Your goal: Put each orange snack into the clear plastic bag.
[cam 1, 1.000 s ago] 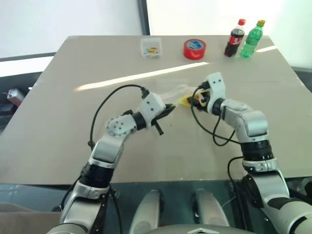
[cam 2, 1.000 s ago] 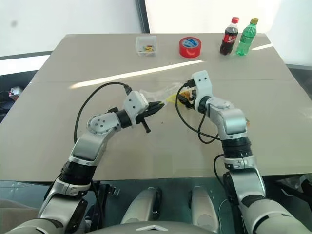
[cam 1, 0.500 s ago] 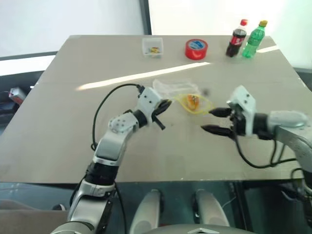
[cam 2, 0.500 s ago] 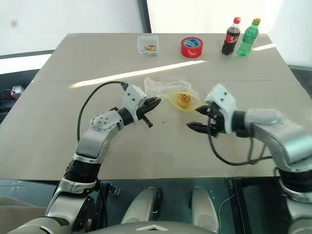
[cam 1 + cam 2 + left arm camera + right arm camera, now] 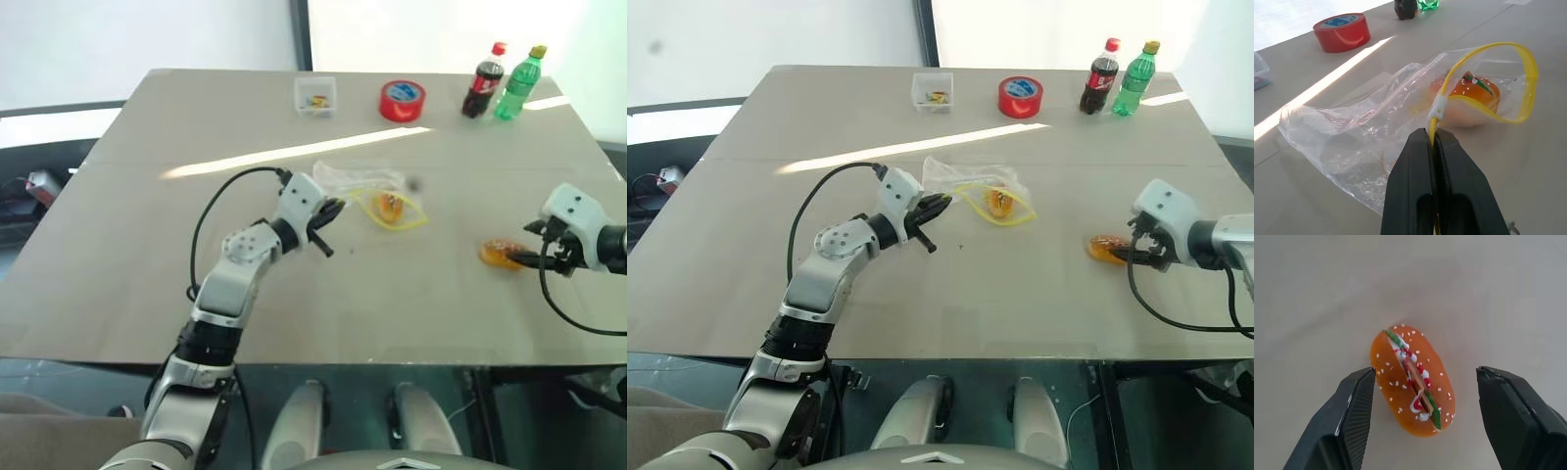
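The clear plastic bag (image 5: pixel 361 180) lies crinkled at mid-table, its yellow strip (image 5: pixel 1528 73) looped into an open mouth. One orange snack (image 5: pixel 1468 94) sits inside that mouth. My left gripper (image 5: pixel 334 210) is shut on the bag's yellow edge, and in the left wrist view its fingers (image 5: pixel 1415 166) pinch the strip. The other orange snack (image 5: pixel 1413 380) lies bare on the table at the right (image 5: pixel 499 255). My right gripper (image 5: pixel 528 245) hovers open over it, one finger (image 5: pixel 1354 401) on either side and clear of it.
Along the far edge stand a small clear box (image 5: pixel 315 95), a red tape roll (image 5: pixel 402 100), a cola bottle (image 5: pixel 481 76) and a green bottle (image 5: pixel 518 78). The table's right edge (image 5: pixel 609 157) runs close to my right arm.
My right arm has swung away from the bag's mouth to the right and now hangs over the loose snack. A snack now lies inside the bag. The left gripper keeps its pinch.
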You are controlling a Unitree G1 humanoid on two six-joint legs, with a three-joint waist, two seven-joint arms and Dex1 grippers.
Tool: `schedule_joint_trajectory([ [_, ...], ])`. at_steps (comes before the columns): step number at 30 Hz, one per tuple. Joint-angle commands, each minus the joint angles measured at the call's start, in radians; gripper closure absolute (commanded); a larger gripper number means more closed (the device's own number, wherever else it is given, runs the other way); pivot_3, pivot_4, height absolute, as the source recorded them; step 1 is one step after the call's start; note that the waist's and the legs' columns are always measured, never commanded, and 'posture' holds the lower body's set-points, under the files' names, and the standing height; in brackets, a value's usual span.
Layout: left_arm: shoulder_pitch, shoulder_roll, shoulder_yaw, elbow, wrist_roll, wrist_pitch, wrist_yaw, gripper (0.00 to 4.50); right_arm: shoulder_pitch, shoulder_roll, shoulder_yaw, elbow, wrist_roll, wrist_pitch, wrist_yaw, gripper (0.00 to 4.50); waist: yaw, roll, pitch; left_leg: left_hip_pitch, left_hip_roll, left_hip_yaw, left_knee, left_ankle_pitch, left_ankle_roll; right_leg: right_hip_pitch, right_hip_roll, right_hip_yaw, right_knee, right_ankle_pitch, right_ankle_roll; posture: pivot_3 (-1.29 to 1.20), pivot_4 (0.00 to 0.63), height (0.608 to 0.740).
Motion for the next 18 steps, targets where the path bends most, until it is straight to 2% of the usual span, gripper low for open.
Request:
schedule_joint_trajectory([
  [1, -0.021, 0.006, 0.012, -0.009, 0.000, -0.022, 0.004, 4.50, -0.054, 0.008, 0.042, 0.048, -0.044, -0.038, 0.029, 1.16, 0.000, 0.000, 0.000, 0.000, 0.000, 0.000, 0.000, 0.000, 0.000, 0.000, 0.000, 0.000, 0.000, 0.000, 0.000, 0.00, 0.150, 0.740],
  [7, -0.013, 0.012, 0.017, -0.018, 0.002, -0.023, 0.009, 4.50, -0.121, 0.051, 0.103, 0.155, -0.099, -0.084, 0.055, 1.16, 0.000, 0.000, 0.000, 0.000, 0.000, 0.000, 0.000, 0.000, 0.000, 0.000, 0.000, 0.000, 0.000, 0.000, 0.000, 0.00, 0.150, 0.740],
  [10, -0.004, 0.016, 0.019, -0.024, 0.004, -0.024, 0.012, 4.50, -0.135, 0.061, 0.111, 0.174, -0.108, -0.090, 0.079, 1.88, 0.001, 0.000, 0.000, 0.000, 0.000, 0.000, 0.000, 0.000, 0.000, 0.000, 0.000, 0.000, 0.000, 0.000, 0.000, 0.00, 0.150, 0.740],
  [11, -0.002, 0.016, 0.019, -0.026, 0.004, -0.023, 0.014, 4.50, -0.129, 0.056, 0.113, 0.169, -0.108, -0.093, 0.094, 2.32, 0.001, 0.000, 0.000, 0.000, 0.000, -0.001, 0.000, 0.000, 0.000, 0.000, 0.000, 0.000, 0.000, 0.000, 0.000, 0.00, 0.150, 0.740],
  [12, -0.001, 0.016, 0.019, -0.028, 0.004, -0.023, 0.016, 4.50, -0.123, 0.053, 0.113, 0.164, -0.108, -0.091, 0.106, 2.98, 0.001, 0.000, 0.000, 0.000, 0.000, -0.001, 0.000, 0.000, 0.000, 0.000, 0.000, -0.001, 0.000, 0.000, 0.000, 0.00, 0.150, 0.740],
  [15, 0.003, 0.014, 0.018, -0.034, 0.003, -0.020, 0.021, 4.50, -0.116, 0.049, 0.107, 0.149, -0.110, -0.082, 0.123, 4.20, 0.001, 0.000, 0.000, 0.000, 0.000, -0.001, 0.000, 0.000, 0.000, 0.000, 0.000, 0.000, 0.000, 0.000, 0.000, 0.00, 0.150, 0.740],
  [16, 0.005, 0.014, 0.017, -0.036, 0.003, -0.019, 0.022, 4.50, -0.120, 0.051, 0.103, 0.146, -0.113, -0.082, 0.120, 4.41, 0.001, 0.000, 0.000, 0.000, 0.000, -0.001, 0.000, 0.000, 0.000, 0.000, 0.000, -0.001, 0.000, 0.000, 0.000, 0.00, 0.150, 0.740],
  [18, 0.006, 0.012, 0.015, -0.038, 0.001, -0.018, 0.023, 4.50, -0.147, 0.068, 0.088, 0.130, -0.112, -0.068, 0.097, 4.44, 0.001, 0.000, 0.000, 0.000, 0.000, -0.001, 0.000, 0.000, 0.000, 0.000, 0.000, 0.000, 0.000, 0.000, 0.000, 0.00, 0.150, 0.740],
])
